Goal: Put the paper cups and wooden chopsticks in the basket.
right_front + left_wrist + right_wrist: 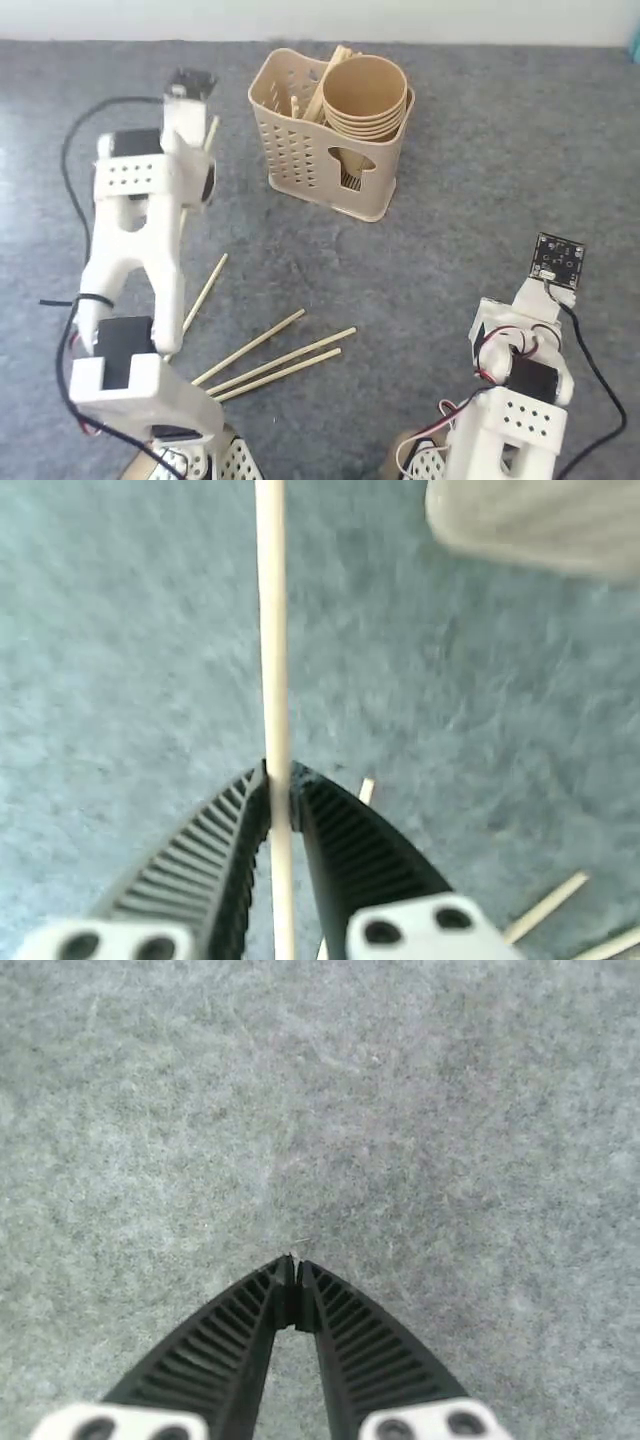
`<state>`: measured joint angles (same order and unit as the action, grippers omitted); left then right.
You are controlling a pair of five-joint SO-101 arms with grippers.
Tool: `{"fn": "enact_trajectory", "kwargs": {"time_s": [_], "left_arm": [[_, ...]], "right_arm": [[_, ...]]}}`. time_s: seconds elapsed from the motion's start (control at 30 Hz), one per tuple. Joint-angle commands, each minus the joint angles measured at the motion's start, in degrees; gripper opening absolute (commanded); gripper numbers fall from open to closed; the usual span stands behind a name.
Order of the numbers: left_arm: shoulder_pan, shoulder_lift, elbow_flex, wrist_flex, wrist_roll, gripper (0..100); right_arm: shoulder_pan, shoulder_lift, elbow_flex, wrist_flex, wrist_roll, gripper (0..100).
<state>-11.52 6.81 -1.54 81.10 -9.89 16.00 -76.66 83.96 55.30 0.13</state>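
Your left pincer [279, 775] is clamped tight on one chopstick [270, 630], which runs straight out past the tips. The basket [300, 150] stands on the far part of the grey carpet [480, 150], near that arm. It holds a stack of paper cups [365, 95] and some upright chopsticks [335, 58]. Four loose chopsticks [283, 360] lie on the carpet by your left arm's base. Your right pincer [296, 1265] is closed, tips touching, gripping nothing.
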Motion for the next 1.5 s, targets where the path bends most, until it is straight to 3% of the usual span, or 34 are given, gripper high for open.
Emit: {"fn": "enact_trajectory", "kwargs": {"time_s": [0.0, 0.23, 0.43, 0.57, 0.7, 0.93, 1.0, 1.33, 1.47], "left_arm": [[1.67, -1.14, -12.18, 3.52, 4.4, 1], [8.88, -7.74, -25.36, 1.14, 12.75, 1], [15.91, -20.57, -22.81, -2.29, 14.33, 1], [18.2, -29.19, -15.52, -9.58, 14.33, 1], [20.31, -37.8, -3.38, -25.05, 14.42, 1], [22.86, -46.59, 27.38, -74.37, 14.59, 1], [22.68, -46.68, 32.13, -82.73, 14.59, 1], [22.51, -37.45, 34.33, -84.04, 14.59, 1], [22.42, -31.47, 34.59, -88.97, 14.68, 1]], "right_arm": [[0.4, -1.1, -0.62, -0.66, 0.7, 0.9], [0.4, -1.1, -0.62, -0.75, 0.7, 0.9], [0.4, -1.1, -0.62, -0.75, 0.7, 0.9], [0.4, -1.1, -0.62, -0.75, 0.7, 0.9], [0.4, -1.1, -0.62, -0.75, 0.7, 0.9], [0.48, -1.1, -0.62, -0.66, 0.7, 0.9], [0.48, -1.1, -0.62, -0.66, 0.7, 0.9], [0.4, -1.1, -0.62, -0.75, 0.7, 0.9], [0.4, -1.1, -0.62, -0.75, 0.7, 0.9]]}}
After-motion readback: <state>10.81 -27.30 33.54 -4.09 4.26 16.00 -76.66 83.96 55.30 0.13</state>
